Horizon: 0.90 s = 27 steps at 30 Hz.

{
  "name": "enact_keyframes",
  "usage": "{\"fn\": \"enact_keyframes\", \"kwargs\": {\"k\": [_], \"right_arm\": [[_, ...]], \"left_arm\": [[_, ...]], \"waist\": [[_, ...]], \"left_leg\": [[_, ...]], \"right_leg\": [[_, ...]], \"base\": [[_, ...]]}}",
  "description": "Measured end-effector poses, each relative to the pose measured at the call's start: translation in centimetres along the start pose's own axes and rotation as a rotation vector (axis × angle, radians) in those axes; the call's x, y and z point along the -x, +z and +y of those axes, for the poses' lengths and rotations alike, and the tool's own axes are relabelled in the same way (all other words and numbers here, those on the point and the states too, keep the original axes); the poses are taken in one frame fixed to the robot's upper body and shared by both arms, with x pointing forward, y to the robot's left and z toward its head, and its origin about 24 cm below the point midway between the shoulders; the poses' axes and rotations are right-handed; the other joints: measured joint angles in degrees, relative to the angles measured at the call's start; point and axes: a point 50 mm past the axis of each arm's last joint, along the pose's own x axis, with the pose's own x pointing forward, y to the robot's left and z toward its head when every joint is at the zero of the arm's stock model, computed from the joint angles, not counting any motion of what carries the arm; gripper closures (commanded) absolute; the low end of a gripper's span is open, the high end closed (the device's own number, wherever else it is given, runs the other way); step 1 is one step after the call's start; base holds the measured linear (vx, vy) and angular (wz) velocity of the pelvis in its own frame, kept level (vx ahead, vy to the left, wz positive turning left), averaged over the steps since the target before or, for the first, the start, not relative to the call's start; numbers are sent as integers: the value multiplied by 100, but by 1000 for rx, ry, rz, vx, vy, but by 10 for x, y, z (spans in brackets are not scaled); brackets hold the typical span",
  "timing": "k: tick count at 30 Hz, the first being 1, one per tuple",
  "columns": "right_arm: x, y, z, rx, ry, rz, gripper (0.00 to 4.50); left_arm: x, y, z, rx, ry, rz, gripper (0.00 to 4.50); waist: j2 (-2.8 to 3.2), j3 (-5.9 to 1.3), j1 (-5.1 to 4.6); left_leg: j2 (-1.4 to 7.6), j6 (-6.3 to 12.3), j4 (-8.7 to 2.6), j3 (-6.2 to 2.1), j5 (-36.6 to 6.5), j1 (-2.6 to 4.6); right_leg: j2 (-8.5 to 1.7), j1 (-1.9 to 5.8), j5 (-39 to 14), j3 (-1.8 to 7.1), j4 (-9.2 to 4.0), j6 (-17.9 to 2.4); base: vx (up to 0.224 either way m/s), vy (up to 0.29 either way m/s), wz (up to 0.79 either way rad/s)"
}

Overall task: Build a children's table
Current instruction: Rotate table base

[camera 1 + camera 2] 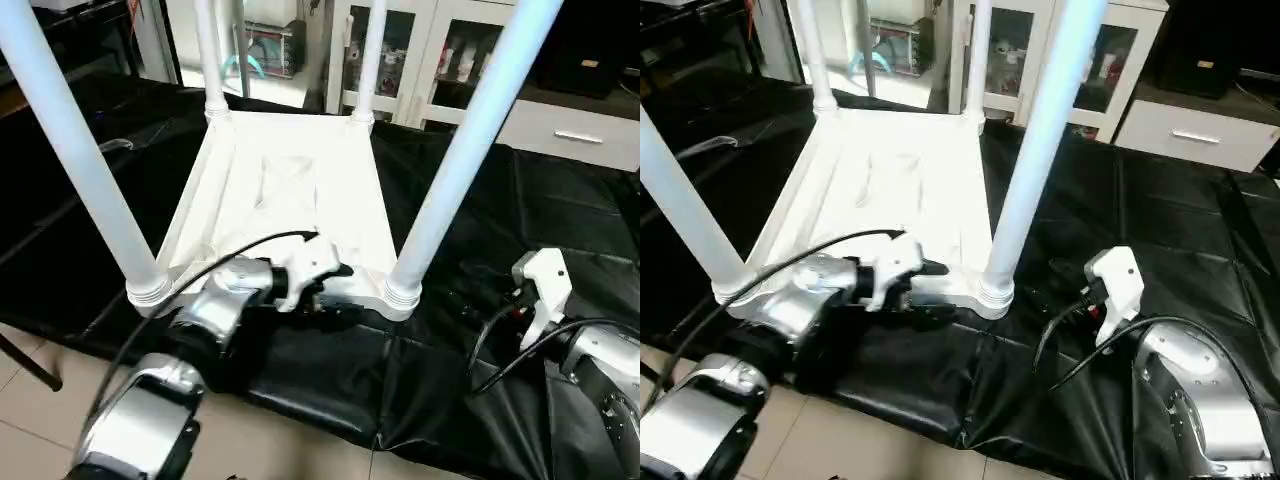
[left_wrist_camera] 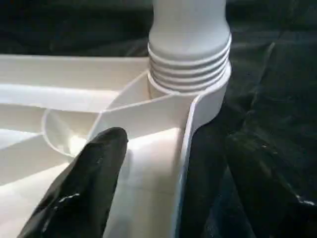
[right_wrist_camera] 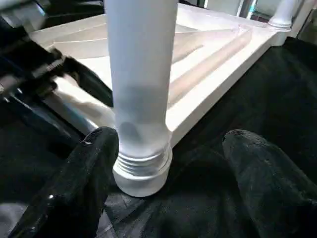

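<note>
A: Where's the tabletop (image 1: pixel 290 190)?

B: Upside down on the black sheet (image 1: pixel 480 250), ribbed underside up, left of centre in the head view. Four legs (image 1: pixel 470 140) standing in the corner sockets: near ones at about 8 and 4 o'clock from the middle of the top, far ones at about 11 and 1.

A: And the left gripper (image 1: pixel 335 300)?

B: At 6 o'clock from the centre, right at the near edge of the tabletop, between the two near legs and closer to the 4 o'clock one. One black finger (image 2: pixel 84 183) lying over the white rim, just inside the socket with the ribbed leg end (image 2: pixel 190 69). Other finger dark against the sheet, spread, not clamped on the rim.

A: Right gripper (image 3: pixel 168 183)?

B: Over the sheet, at roughly 4 o'clock beyond the near right leg. Jaws spread wide, gripping nothing. Base of the leg just past the gap between the two black fingers (image 3: pixel 74 193), nearer one of them, apart from the other.

A: Anything else around?

B: White cabinets (image 1: pixel 440 60) with glass doors at 12 o'clock, behind the sheet. Tiled floor (image 1: pixel 290 450) at 6.
</note>
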Motion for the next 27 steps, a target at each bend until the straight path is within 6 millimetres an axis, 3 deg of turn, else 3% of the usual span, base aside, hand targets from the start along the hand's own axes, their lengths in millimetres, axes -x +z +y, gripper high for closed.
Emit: {"fn": "enact_keyframes", "kwargs": {"k": [8, 14, 25, 27], "right_arm": [[3, 7, 2, 37, 39, 31, 79], [4, 7, 2, 29, 57, 50, 79], [-1, 15, -1, 53, 82, 38, 79], [-1, 15, -2, 53, 83, 38, 79]], "left_arm": [[3, 0, 8, 12, -36, 86, 192], [16, -4, 13, 28, -90, 134, 240], [17, -4, 12, 35, -136, 160, 313], [17, -3, 12, 37, -139, 163, 342]], "waist": [[2, -1, -29], [0, 0, -132], [-19, 1, -146], [-21, 2, -146]], "left_leg": [[0, 0, -2, 0, 0, 4], [0, 0, -3, -1, 0, 3], [-1, 0, -2, 0, 0, 2], [-1, 0, -2, 1, 0, 2]], "right_leg": [[0, 1, 1, 2, 1, 0], [1, 1, 0, 1, 0, 0], [0, 1, -2, 2, -1, 3], [-1, 1, -2, 2, -1, 3]], "base": [[0, 0, 0], [0, 0, 0], [0, 0, 0], [0, 0, 0]]}}
